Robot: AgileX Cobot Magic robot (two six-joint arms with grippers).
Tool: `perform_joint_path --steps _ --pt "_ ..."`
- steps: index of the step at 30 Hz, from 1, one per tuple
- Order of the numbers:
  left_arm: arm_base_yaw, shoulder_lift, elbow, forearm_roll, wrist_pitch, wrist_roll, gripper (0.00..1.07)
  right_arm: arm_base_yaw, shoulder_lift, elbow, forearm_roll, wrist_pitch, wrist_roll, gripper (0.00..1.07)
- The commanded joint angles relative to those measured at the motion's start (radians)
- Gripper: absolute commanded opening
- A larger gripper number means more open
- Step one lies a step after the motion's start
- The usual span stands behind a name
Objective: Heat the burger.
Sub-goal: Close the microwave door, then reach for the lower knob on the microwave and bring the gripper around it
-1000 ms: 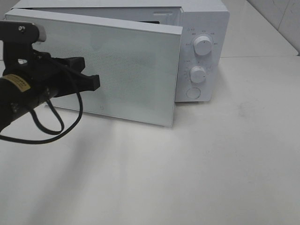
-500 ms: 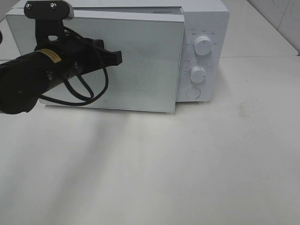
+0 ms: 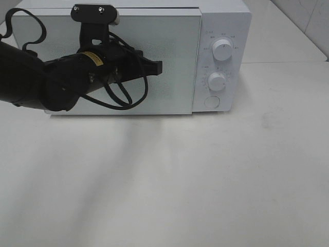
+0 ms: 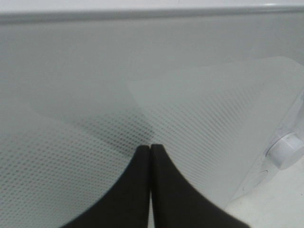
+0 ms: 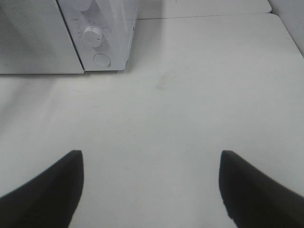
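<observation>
With jaws pressed together as a blunt pushing tip, the left gripper (image 3: 157, 67) sits against the microwave door (image 3: 177, 41), which looks shut, while the right gripper (image 5: 151, 156) hangs wide and empty over the table (image 5: 190, 95); the burger is unseen, presumably inside.

White microwave (image 3: 226, 20) stands at back of white table (image 3: 205, 180), its door (image 3: 175, 62) w/ dotted mesh shut flush. On right side: upper knob (image 3: 222, 50), lower knob (image 3: 217, 81), round button (image 3: 212, 102) under them.
</observation>
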Motion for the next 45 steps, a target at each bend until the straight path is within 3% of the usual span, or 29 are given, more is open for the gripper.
perform_joint_path --steps 1,5,12,16,18,20,27,29,30,31,32,33,34,35,36,37,38,39,45 --pt "0.022 0.018 -0.063 -0.061 -0.088 0.01 0.0 -0.007 -0.025 0.008 0.0 0.0 -0.01 0.75" --pt "0.022 0.046 -0.117 -0.081 -0.042 0.026 0.0 -0.007 -0.025 0.008 0.0 0.0 -0.01 0.75" --pt "0.014 0.036 -0.12 -0.072 0.032 0.026 0.0 -0.007 -0.025 0.008 0.0 0.0 -0.01 0.75" --pt "0.005 0.01 -0.12 -0.071 0.143 0.041 0.0 -0.007 -0.025 0.008 0.0 0.0 -0.01 0.75" --pt "-0.007 -0.032 -0.12 -0.066 0.312 0.086 0.0 -0.007 -0.025 0.008 0.0 0.0 -0.01 0.75" --pt "-0.009 -0.042 -0.12 -0.066 0.343 0.097 0.0 -0.007 -0.025 0.008 0.0 0.0 -0.01 0.75" --pt "-0.014 -0.133 -0.12 -0.066 0.606 0.095 0.0 -0.007 -0.025 0.008 0.0 0.0 -0.01 0.75" --pt "-0.013 -0.174 -0.12 -0.066 0.724 0.093 0.11 -0.007 -0.025 0.008 0.0 0.0 -0.01 0.75" --pt "-0.013 -0.174 -0.12 -0.066 0.724 0.093 0.11 -0.007 -0.025 0.008 0.0 0.0 -0.01 0.75" --pt "-0.013 -0.197 -0.12 -0.063 0.817 0.093 0.17 -0.007 -0.025 0.008 0.0 0.0 -0.01 0.75" --pt "-0.013 -0.208 -0.12 -0.056 0.864 0.093 0.33 -0.007 -0.025 0.008 0.0 0.0 -0.01 0.75" --pt "-0.013 -0.208 -0.12 -0.056 0.864 0.093 0.33 -0.007 -0.025 0.008 0.0 0.0 -0.01 0.75" --pt "-0.013 -0.225 -0.12 -0.037 0.943 0.088 0.58 -0.007 -0.025 0.008 0.0 0.0 -0.01 0.75" --pt "-0.013 -0.233 -0.12 -0.035 0.985 0.08 0.7 -0.007 -0.025 0.008 0.0 0.0 -0.01 0.75" --pt "-0.013 -0.233 -0.12 -0.035 0.985 0.08 0.7 -0.007 -0.025 0.008 0.0 0.0 -0.01 0.75" --pt "-0.013 -0.247 -0.12 -0.023 1.057 0.058 0.9 -0.007 -0.025 0.008 0.0 0.0 -0.01 0.75" --pt "-0.013 -0.247 -0.12 -0.023 1.057 0.058 0.9 -0.007 -0.025 0.008 0.0 0.0 -0.01 0.75" --pt "-0.013 -0.258 -0.12 -0.004 1.126 0.038 1.03 -0.007 -0.025 0.008 0.0 0.0 -0.01 0.75" --pt "-0.013 -0.29 -0.12 0.071 1.309 0.014 1.01 -0.007 -0.025 0.008 0.0 0.0 -0.01 0.75"
